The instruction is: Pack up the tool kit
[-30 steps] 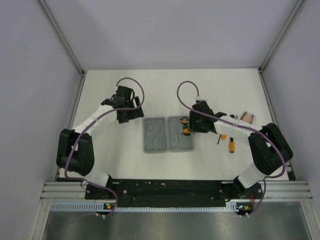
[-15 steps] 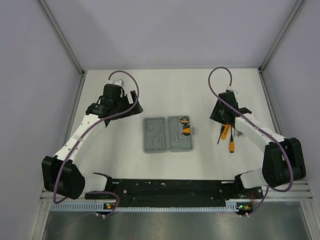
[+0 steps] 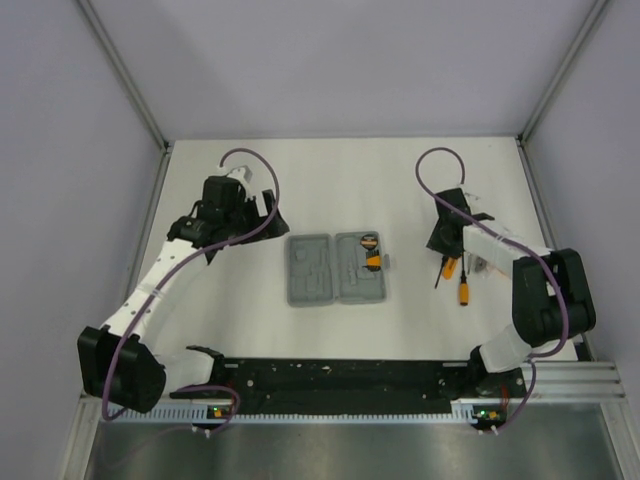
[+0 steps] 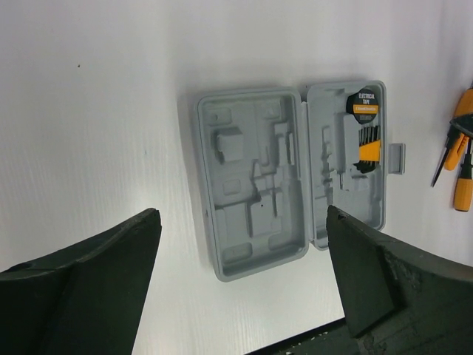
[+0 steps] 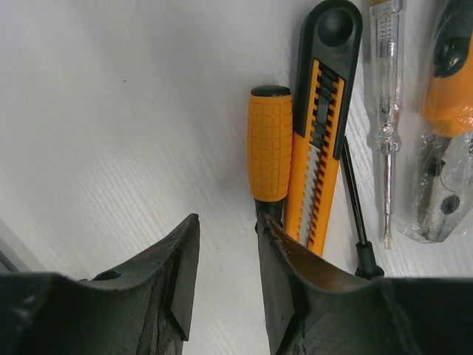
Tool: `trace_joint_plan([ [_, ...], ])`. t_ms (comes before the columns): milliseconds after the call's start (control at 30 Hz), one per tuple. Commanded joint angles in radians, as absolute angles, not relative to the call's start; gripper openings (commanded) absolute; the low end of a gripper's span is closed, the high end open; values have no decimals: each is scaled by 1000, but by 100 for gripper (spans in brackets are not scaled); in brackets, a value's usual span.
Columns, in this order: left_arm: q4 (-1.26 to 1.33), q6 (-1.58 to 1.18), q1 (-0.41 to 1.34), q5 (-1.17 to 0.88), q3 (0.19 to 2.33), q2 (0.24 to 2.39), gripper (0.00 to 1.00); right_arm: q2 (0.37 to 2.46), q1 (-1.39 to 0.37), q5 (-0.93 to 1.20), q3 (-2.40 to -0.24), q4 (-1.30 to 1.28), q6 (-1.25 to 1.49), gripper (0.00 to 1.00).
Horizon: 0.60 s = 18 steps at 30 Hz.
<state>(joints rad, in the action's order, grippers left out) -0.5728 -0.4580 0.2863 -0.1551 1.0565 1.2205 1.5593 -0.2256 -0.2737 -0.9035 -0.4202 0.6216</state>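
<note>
The grey tool case (image 3: 335,268) lies open and flat mid-table; it also shows in the left wrist view (image 4: 251,177). Its right half holds a black tape roll (image 4: 365,106) and an orange hex-key set (image 4: 367,150). My left gripper (image 3: 262,215) hangs wide open and empty above the case's far-left side (image 4: 242,214). My right gripper (image 3: 446,242) is low over the loose tools, right of the case. Its jaws (image 5: 225,222) stand open over bare table, empty. One finger (image 5: 281,259) touches the shaft of an orange-handled screwdriver (image 5: 269,144), which lies beside an orange-and-black utility knife (image 5: 318,126).
A clear tester screwdriver (image 5: 386,111) and a bagged orange-and-black tool (image 5: 446,96) lie right of the knife. A thin black shaft (image 5: 353,192) lies beside the knife. More orange tools (image 3: 463,290) lie near the table's right edge. Side walls frame the white table (image 3: 330,180).
My right gripper has left the case, swung right and come down at the loose tools. My left arm has risen, still open.
</note>
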Motion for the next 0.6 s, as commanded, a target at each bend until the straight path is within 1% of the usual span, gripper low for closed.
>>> trace_joint_plan([
  [0,-517,-448,282,-179,1048,1230,96,1499,-198,-339,-919,-417,620,37],
  [133,-512,-449,282,-183,1043,1233,96,1506,-166,-345,-917,-420,592,38],
  [333,-509,-454,282,-189,1043,1247,95,1575,-150,-315,-934,-393,555,38],
  [567,-511,-454,282,-186,1040,1252,95,1611,-149,-305,-960,-368,534,31],
])
